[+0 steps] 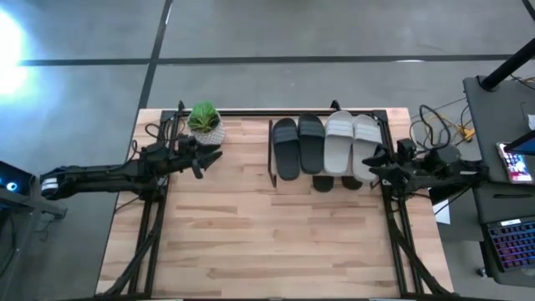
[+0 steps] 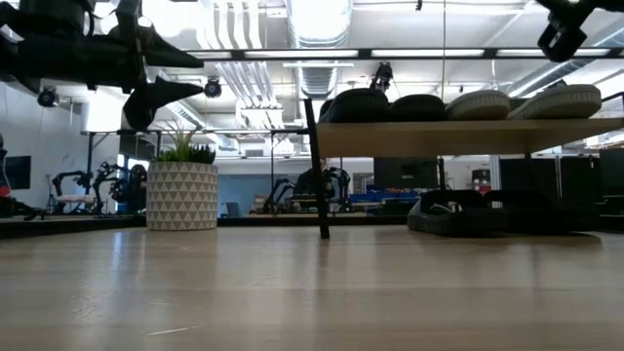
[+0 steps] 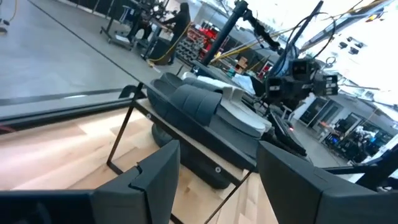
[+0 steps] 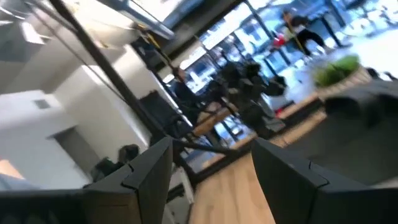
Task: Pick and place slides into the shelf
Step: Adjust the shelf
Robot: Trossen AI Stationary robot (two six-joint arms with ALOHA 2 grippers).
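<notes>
The shelf (image 2: 468, 137) stands at the table's far right. A black pair of slides (image 1: 298, 144) and a light grey pair (image 1: 351, 142) lie side by side, soles down, on its board. Another black pair (image 2: 458, 214) rests on the tabletop under the board. My left gripper (image 1: 214, 159) hovers open and empty left of the shelf, pointing level toward it; in the left wrist view its fingers (image 3: 161, 174) frame the shelf. My right gripper (image 1: 374, 167) hangs open and empty by the shelf's right end, raised above the board.
A potted plant (image 1: 205, 124) in a white patterned pot stands at the far left, just behind my left gripper. Bare wooden tabletop (image 1: 267, 242) stretches across the near half. Cables and a desk (image 1: 501, 167) lie off the table's right edge.
</notes>
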